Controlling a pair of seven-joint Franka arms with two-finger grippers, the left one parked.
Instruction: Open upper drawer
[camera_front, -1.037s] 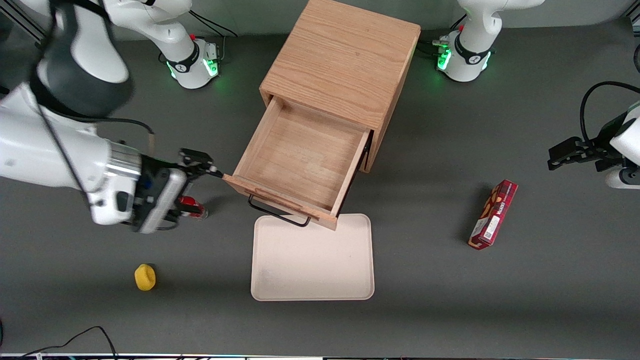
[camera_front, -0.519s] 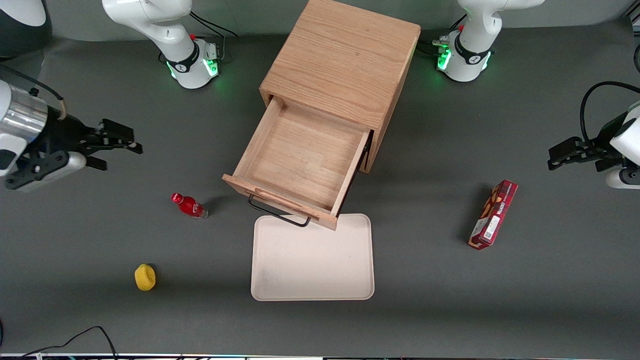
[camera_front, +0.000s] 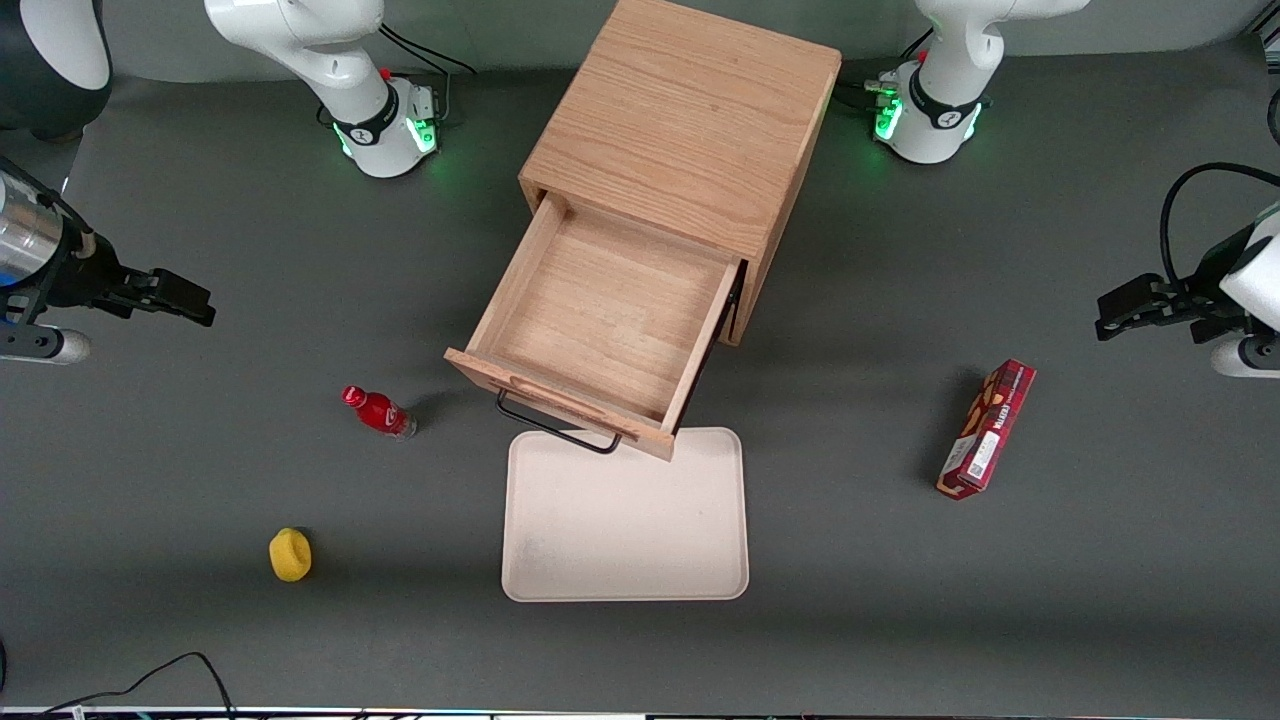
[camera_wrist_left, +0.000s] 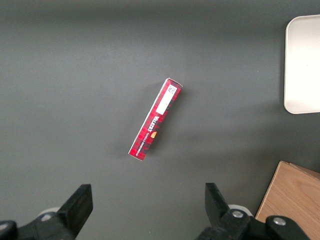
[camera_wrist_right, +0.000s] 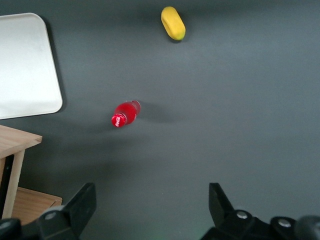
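Showing a glossy white shell (camera_front: 300, 25), a silver wrist ring (camera_front: 22, 238) and a black gripper (camera_front: 192, 300), its fingers (camera_wrist_right: 82, 201) spreading wide, hanging at nine o'clock toward the working arm's end of the table (camera_front: 200, 620). Glowing green at the base (camera_front: 388, 132). Carrying nothing.

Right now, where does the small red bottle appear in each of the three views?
Front view: red bottle lies on the table beside the upper drawer, nearer the camera than the open gripper.
Right wrist view: bottle seen from above.
Left wrist view: not in it.
Shared landmark: beige tray.
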